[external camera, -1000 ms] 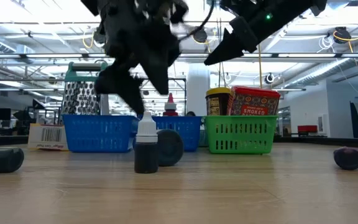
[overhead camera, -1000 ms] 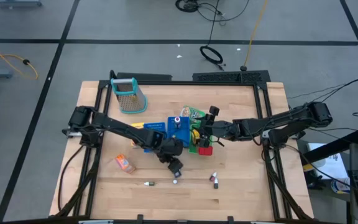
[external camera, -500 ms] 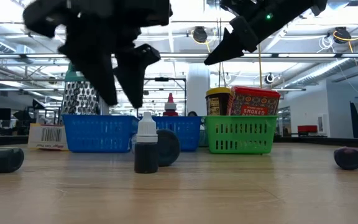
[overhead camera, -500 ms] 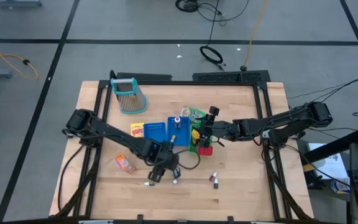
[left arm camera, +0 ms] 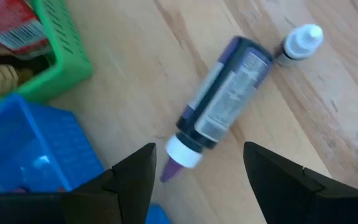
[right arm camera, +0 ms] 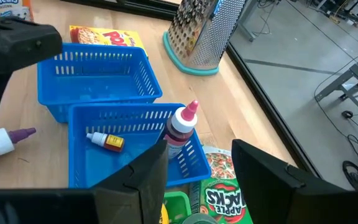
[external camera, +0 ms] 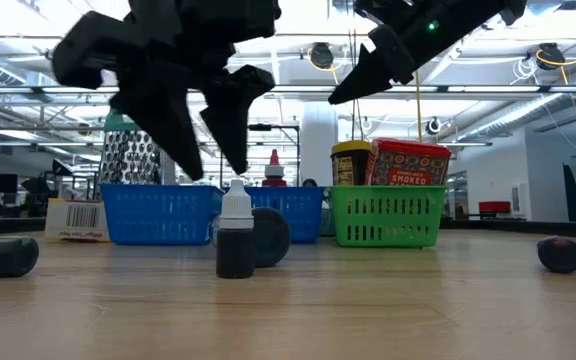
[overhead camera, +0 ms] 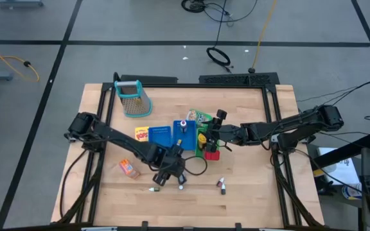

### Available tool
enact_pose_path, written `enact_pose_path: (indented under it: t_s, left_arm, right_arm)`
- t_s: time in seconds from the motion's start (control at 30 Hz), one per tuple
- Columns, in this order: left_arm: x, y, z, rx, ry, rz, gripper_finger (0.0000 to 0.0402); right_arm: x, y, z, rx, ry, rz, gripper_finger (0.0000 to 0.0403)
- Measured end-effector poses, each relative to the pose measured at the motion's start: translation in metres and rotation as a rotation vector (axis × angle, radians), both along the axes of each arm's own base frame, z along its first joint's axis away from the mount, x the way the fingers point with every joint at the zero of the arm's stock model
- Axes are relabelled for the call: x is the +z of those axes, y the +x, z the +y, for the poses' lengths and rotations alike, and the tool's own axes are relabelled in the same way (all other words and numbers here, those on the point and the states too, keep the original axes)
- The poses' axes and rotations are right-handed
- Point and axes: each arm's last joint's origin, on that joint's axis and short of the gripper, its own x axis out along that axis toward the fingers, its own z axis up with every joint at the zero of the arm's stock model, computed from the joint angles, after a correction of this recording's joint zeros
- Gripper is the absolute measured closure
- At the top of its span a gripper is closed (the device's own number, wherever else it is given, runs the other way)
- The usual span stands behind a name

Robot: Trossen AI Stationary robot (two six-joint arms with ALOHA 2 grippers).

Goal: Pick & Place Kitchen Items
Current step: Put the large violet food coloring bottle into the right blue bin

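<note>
At centre of the high view, the left tool point(overhead camera: 162, 178) hovers over the table point(overhead camera: 249, 192). In its wrist view, fingers spread wide, empty, above a lying purple-tipped bottle point(left arm camera: 219, 112); closing askew could roll it away. The right tool point(overhead camera: 205, 136), part-open, waits over the green tray point(external camera: 385, 217).

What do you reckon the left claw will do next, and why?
Probably lower onto the lying bottle. The left gripper hovers over it with fingers open and nothing between them, and the bottle lies flat on the wood beside a small upright bottle.
</note>
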Motion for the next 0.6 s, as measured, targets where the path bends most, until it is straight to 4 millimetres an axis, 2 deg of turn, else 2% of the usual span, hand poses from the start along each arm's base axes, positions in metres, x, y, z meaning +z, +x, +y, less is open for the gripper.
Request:
enact_pose_path:
  t_s: [0.3,0.6]
  left_arm:
    - [0.002,0.005,-0.003,-0.089,-0.013,-0.054,0.0158]
    - [-0.036,0.013,-0.01,-0.187,0.027,0.028,0.0158]
  right_arm:
    - [0.0,0.0,0.0,0.0,0.001,0.0,0.0232]
    - [0.0,0.0,0.0,-0.001,0.001,-0.002,0.0232]
